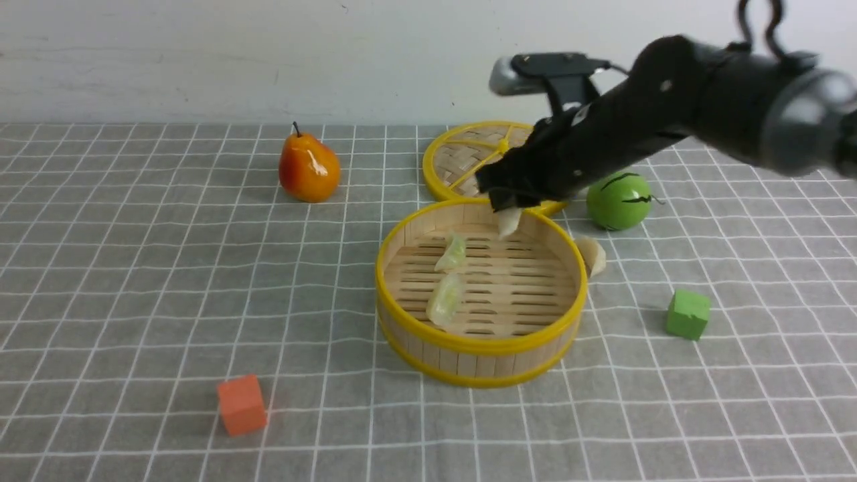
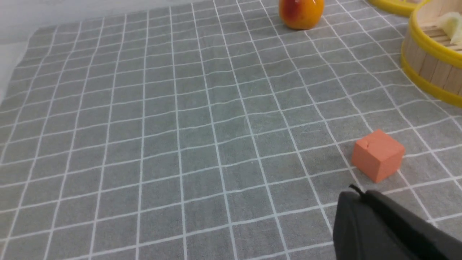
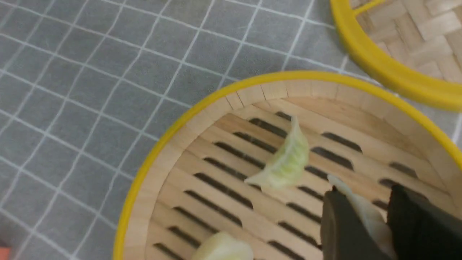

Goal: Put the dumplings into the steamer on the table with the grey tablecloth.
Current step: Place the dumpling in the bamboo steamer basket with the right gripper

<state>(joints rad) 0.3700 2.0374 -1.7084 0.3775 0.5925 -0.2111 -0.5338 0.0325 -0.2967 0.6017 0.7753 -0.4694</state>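
The steamer stands mid-table on the grey tablecloth. Two green dumplings lie on its slatted floor. My right gripper is shut on a cream dumpling and holds it just above the steamer's far inner edge. In the right wrist view the gripper pinches that dumpling over the slats, beside a green dumpling. The other cream dumpling lies on the cloth against the steamer's right side. My left gripper is shut and empty, high over the cloth near the orange cube.
The woven lid lies flat behind the steamer. An orange pear stands at back left and a green round fruit at back right. A green cube sits at right, and an orange cube at front left.
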